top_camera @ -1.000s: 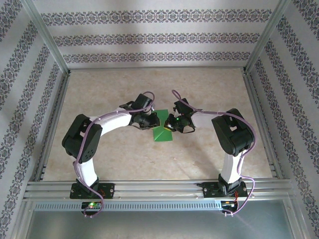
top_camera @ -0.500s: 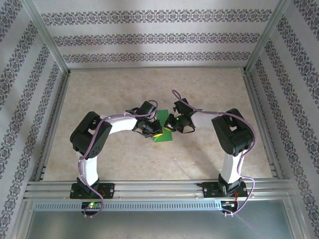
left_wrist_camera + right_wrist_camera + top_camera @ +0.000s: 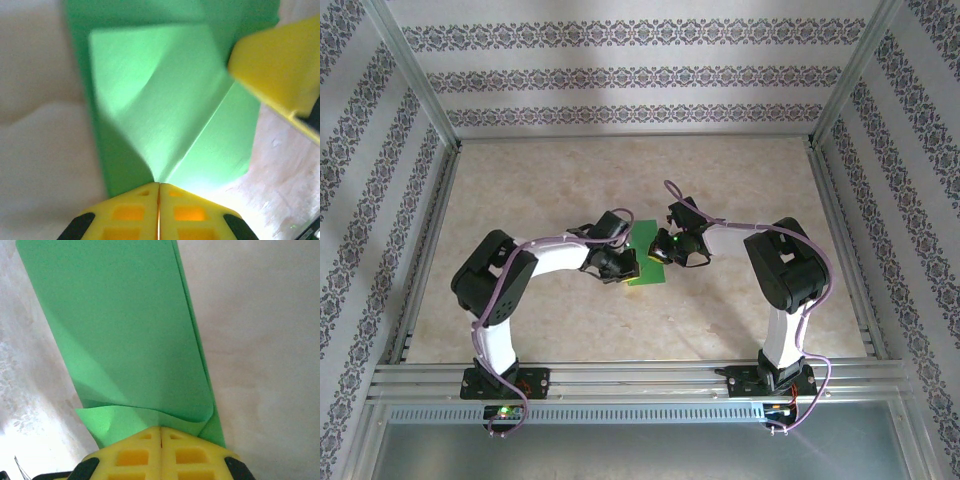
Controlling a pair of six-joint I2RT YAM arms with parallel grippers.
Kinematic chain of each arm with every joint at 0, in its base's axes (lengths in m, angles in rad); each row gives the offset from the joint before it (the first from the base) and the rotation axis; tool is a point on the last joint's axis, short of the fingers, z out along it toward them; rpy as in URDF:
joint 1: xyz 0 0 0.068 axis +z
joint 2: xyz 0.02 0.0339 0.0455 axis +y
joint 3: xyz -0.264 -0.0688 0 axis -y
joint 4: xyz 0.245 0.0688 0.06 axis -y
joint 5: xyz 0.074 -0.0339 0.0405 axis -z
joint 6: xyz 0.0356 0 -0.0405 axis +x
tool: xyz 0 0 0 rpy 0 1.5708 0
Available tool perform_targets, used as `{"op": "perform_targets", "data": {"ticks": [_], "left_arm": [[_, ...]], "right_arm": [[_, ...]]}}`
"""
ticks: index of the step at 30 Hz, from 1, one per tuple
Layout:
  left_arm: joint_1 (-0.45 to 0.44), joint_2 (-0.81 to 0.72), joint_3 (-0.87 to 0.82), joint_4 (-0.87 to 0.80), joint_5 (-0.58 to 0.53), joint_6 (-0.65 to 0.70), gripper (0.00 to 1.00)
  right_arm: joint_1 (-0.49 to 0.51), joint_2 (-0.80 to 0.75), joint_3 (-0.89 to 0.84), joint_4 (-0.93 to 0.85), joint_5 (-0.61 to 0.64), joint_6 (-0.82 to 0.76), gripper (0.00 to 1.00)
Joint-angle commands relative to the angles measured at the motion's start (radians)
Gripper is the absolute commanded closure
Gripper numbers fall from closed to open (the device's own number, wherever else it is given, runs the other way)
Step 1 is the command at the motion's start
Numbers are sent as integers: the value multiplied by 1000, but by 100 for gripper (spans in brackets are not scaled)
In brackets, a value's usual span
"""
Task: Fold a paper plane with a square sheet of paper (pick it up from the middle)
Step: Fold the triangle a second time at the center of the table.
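The square sheet of paper (image 3: pixel 644 268) lies partly folded at the table's middle, bright green, between both grippers. In the left wrist view the paper (image 3: pixel 165 100) shows a raised flap and a diagonal crease running down to my left gripper (image 3: pixel 159 184), which is nearly shut with its tips on that crease. My left gripper (image 3: pixel 624 267) sits at the sheet's left edge. My right gripper (image 3: pixel 661 254) is at the sheet's right edge; its yellow finger (image 3: pixel 280 65) shows in the left wrist view. In the right wrist view the right gripper (image 3: pixel 161 428) is shut on a curled flap of the paper (image 3: pixel 125 325).
The beige tabletop (image 3: pixel 560 180) has open room on all sides of the paper. Aluminium frame rails (image 3: pixel 620 375) run along the near edge, with patterned walls around the cell.
My left arm has swung its gripper down, from beside the paper's left edge onto the sheet. The right gripper has stayed where it was.
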Motion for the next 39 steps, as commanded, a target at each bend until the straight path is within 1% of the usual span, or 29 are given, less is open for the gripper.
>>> {"op": "perform_targets", "data": {"ticks": [1, 4, 7, 8, 11, 13, 14, 18, 20, 27, 29, 32, 35, 39], "left_arm": [[-14, -50, -112, -197, -31, 46, 92], [-14, -100, -120, -252, -45, 79, 92], [-14, -132, -51, -276, -63, 104, 92], [-13, -139, -28, -256, -56, 101, 92], [-13, -145, 9, -119, -38, 44, 92], [-13, -110, 38, -90, -66, -5, 92], [-13, -88, 52, -80, -67, -8, 93], [-14, 0, 86, -28, -22, -41, 94], [-14, 22, 89, -33, -4, -38, 95], [-14, 46, 54, -85, 2, -17, 99], [-14, 54, 54, -107, -4, -5, 100], [-14, 63, 53, -129, -16, 10, 100], [-14, 64, 50, -131, -20, 14, 100], [-14, 65, 52, -130, -20, 15, 100]], "right_arm": [[0, 90, -38, -136, 151, -1, 96], [-3, 88, -38, -140, 152, -8, 96], [-6, 90, -39, -141, 152, -10, 96], [-6, 91, -39, -138, 152, -10, 96], [-7, 90, -42, -133, 149, -8, 96], [-6, 90, -40, -130, 143, -6, 96], [-6, 91, -38, -130, 141, -7, 96], [-6, 90, -38, -126, 134, -5, 96], [-6, 85, -37, -124, 129, -8, 96], [-14, 54, -7, -111, 93, -50, 94], [-21, 34, 8, -95, 56, -83, 94], [-29, -35, 6, -32, -21, -113, 93], [-14, -93, 3, -24, -23, -142, 92], [20, -80, -3, -32, -18, -147, 93]]}}
